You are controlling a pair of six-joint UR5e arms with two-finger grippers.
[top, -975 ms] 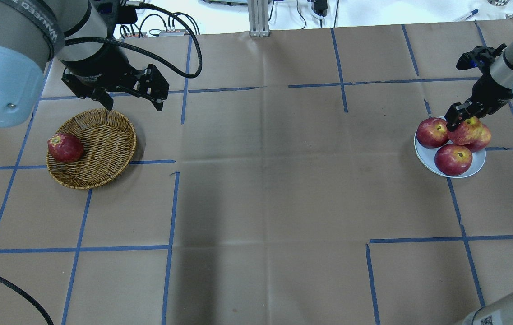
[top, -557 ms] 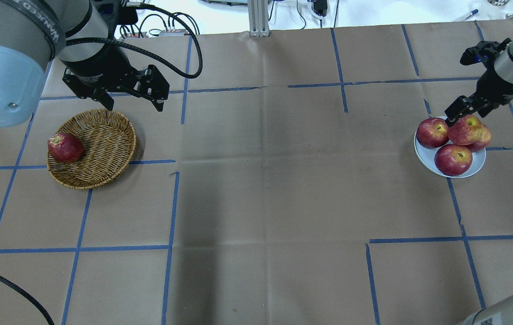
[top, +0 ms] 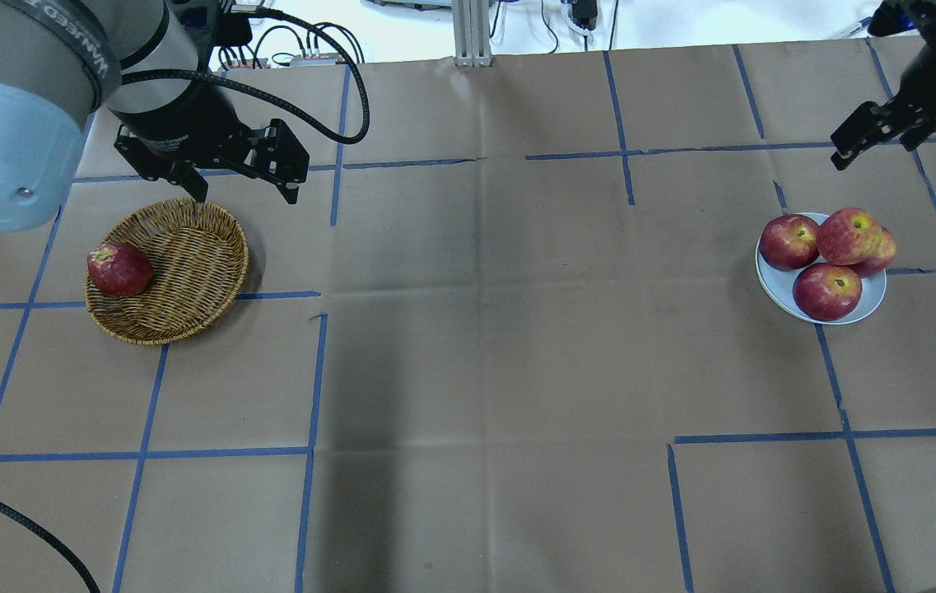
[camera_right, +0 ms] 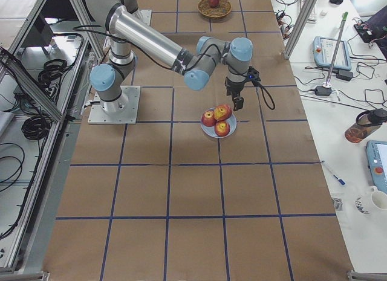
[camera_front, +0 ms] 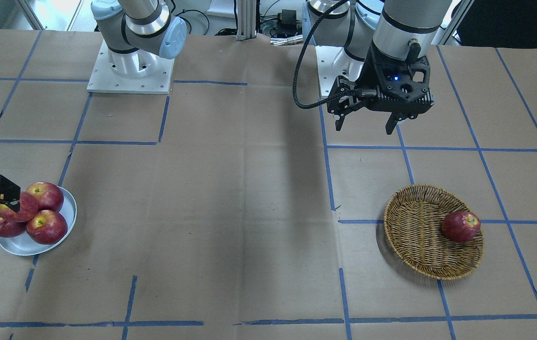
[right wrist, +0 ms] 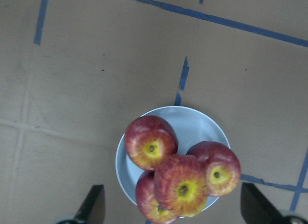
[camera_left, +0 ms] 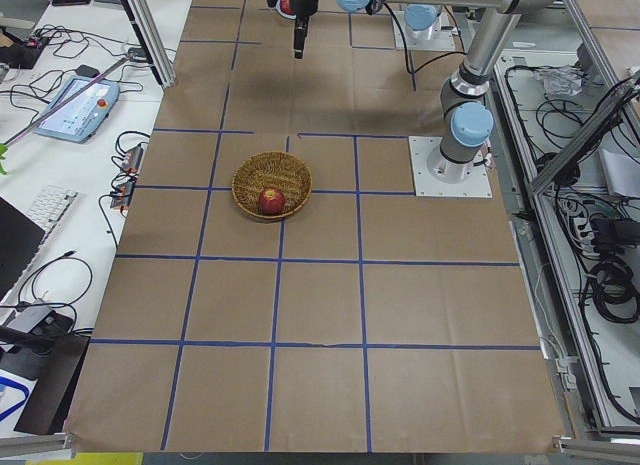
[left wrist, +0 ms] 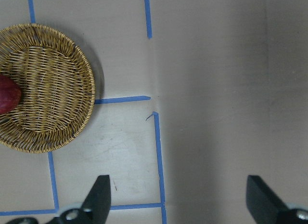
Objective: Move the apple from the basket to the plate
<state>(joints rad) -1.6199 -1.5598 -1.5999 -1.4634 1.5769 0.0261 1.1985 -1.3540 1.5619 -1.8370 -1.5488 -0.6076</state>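
Observation:
The pinkish-red, yellow-streaked apple [top: 846, 235] lies on top of three darker apples on the pale plate [top: 772, 284]; it also shows in the right wrist view [right wrist: 182, 188]. My right gripper [top: 875, 140] is open and empty, raised above the plate. The wicker basket [top: 188, 280] holds one dark red apple [top: 118, 269] against its left rim. My left gripper [top: 244, 188] is open and empty, hovering high above the bare paper beside the basket.
Brown paper with blue tape lines covers the table. The wide stretch between the basket [camera_front: 419, 236] and the plate [camera_front: 18, 246] is bare paper. The robot bases [camera_front: 129, 71] stand at the table's back.
My right gripper has let go of the pinkish apple and risen up and away from the plate. The apple stays on the pile. The left arm has not moved.

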